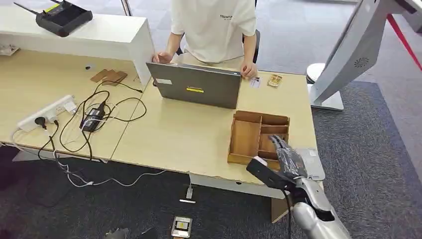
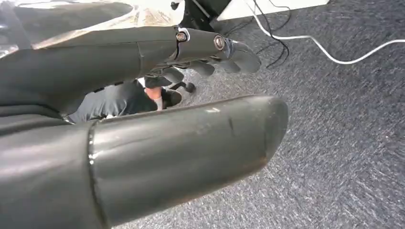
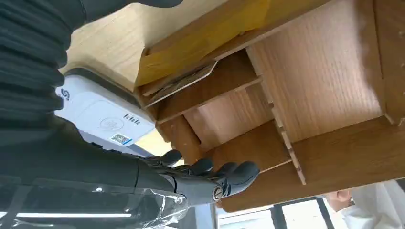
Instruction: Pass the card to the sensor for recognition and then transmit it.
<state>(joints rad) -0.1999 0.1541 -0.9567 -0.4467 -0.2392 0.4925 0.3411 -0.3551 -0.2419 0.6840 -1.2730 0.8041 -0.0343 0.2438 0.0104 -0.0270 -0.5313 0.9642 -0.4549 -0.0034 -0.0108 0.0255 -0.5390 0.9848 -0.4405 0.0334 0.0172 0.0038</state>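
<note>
A wooden organiser box (image 1: 251,137) with several compartments stands near the desk's front right edge. My right hand (image 1: 284,160) hovers over its near right compartments, fingers stretched out and holding nothing. In the right wrist view, thin cards (image 3: 184,81) lean in a small compartment of the box (image 3: 315,90), a little apart from my fingers (image 3: 224,179). The white and grey card sensor (image 3: 102,117) lies flat beside the box, and the sensor (image 1: 314,168) is partly hidden by my hand. My left hand (image 2: 157,109) hangs over the carpet with its fingers extended and nothing in them.
A person sits behind an open grey laptop (image 1: 196,84) at the desk's far side, hands at its corners. A small card (image 1: 255,82) and a wooden piece (image 1: 274,79) lie beside the laptop. A power strip (image 1: 45,113) and tangled cables (image 1: 97,117) occupy the left desk.
</note>
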